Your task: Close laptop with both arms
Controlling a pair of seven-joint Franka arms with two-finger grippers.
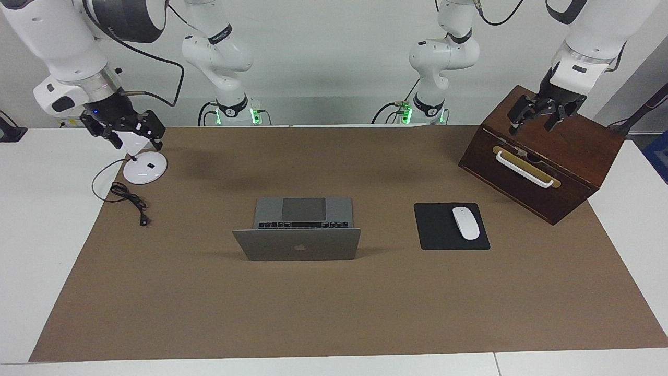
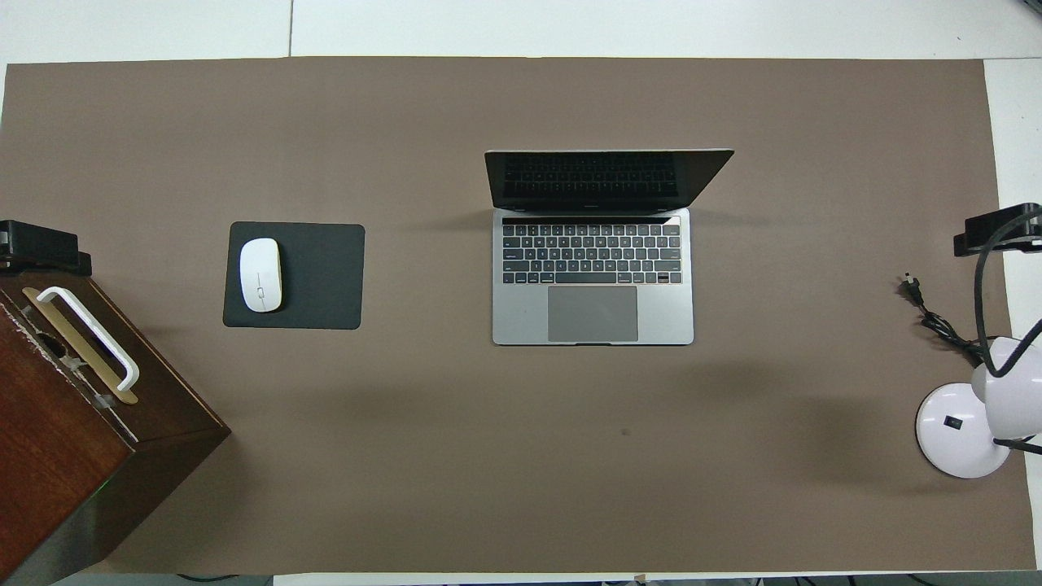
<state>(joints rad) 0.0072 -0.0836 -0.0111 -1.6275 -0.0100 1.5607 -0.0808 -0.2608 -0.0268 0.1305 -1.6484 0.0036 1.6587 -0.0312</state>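
Cuts off both white jointed arms [image 1: 62, 47] at the top edge of the facing view, and leaves only dark scraps at the side edges of the overhead view, hard to make out. Finds the left end effector [image 1: 543, 116] up over the dark brown wooden box [image 1: 574, 151] with the white handle, fingers spread apart and holding nothing. Finds the right end effector [image 1: 122, 128] up over the round white base of the desk lamp [image 1: 145, 168]; finds it wide open and gripping nothing, with the lamp's white head crowding it. Places the thin silver-grey metal laptop [image 1: 297, 244] in the middle of the brown paper mat [image 1: 334, 313], open, lid raised, hinge on the edge farther from the robots, black keyboard and grey trackpad toward them. Hides the screen in the facing view, with only the lid's back and dark apple logo on show; renders it dark in the overhead view. Sets the black rectangular mouse pad [image 1: 433, 232], with the white oval mouse [image 1: 465, 223] on it, beside the laptop toward the left arm's end, well apart from it. Loses part of the box past the overhead view's edge. Leaves bare mat all round the laptop, and bare white tabletop [image 1: 42, 235] outside the mat's edges. Tucks a coiled black cable [image 1: 128, 198] near the lamp.
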